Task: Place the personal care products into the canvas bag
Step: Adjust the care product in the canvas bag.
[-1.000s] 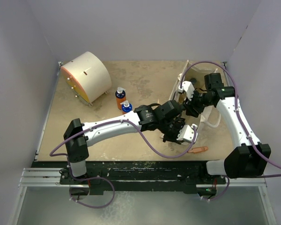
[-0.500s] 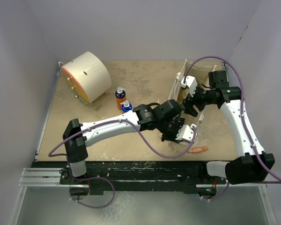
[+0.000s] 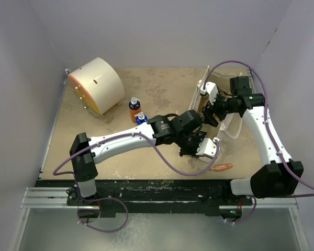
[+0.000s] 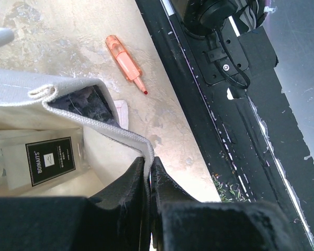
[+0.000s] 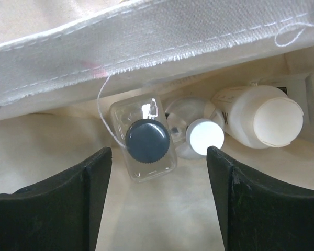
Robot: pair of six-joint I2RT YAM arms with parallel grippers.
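By the table's (image 3: 162,89) front edge, the left gripper (image 4: 148,172) clamps the canvas bag's (image 4: 21,94) rim. The right gripper (image 5: 158,157), jaws wide, hangs over three bottles (image 5: 146,140), their bodies largely hidden.

My right gripper (image 5: 158,157) shifts toward far end of beige canvas tote bag (image 5: 146,47) mouth; jaws spread wider.

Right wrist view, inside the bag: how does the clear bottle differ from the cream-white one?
The clear bottle is see-through and squarish; the cream-white bottle is opaque and round. The clear bottle has a dark ridged cap; the cream-white bottle has a pale smooth top. Both lie inside the canvas bag, tops toward the camera, with a white-capped bottle between them.
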